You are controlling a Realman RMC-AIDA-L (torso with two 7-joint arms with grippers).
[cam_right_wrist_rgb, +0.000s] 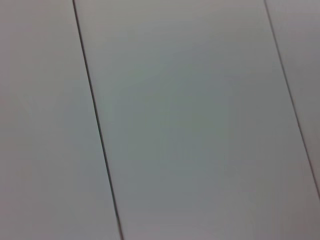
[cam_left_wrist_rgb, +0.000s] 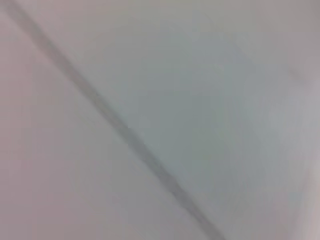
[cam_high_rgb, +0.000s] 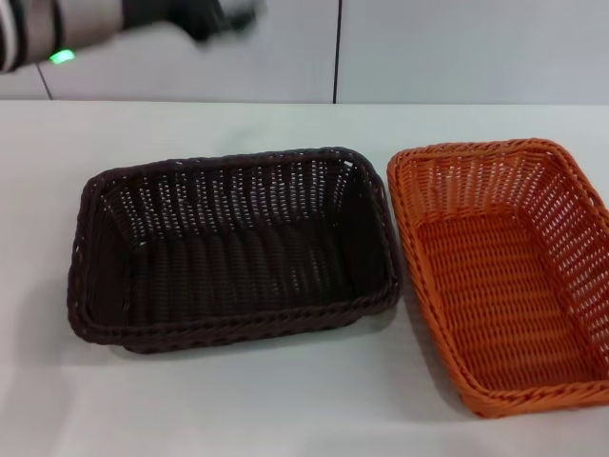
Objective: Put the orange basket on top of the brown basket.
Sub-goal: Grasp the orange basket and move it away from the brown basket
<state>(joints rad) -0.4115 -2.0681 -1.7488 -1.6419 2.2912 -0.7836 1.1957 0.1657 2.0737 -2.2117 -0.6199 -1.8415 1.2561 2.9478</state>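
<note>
Wickerwork fills the head view: toward the left lies the brown basket [cam_high_rgb: 233, 248], a very dark, nearly black rectangular tray with a tightly woven floor, sloping openwork sides and a thick braided rim that doubles along its near edge. It rests flat on the pale, smooth worktop [cam_high_rgb: 238, 409]. Just beside it to the right, with only a narrow strip of worktop between the two rims, sits the orange basket [cam_high_rgb: 509, 276], the same tray shape in bright orange strands, its lattice walls flaring outward and its rim braided like a rope; its right side runs out of view. Above and behind the brown basket, at the upper left, the left arm [cam_high_rgb: 86, 29] hangs blurred over the far edge, a small green light on its grey casing, ending in the dark left gripper [cam_high_rgb: 221, 19]; whether it is wide or narrow I cannot tell. Both wrist views show only flat grey panels crossed by thin dark seams.
</note>
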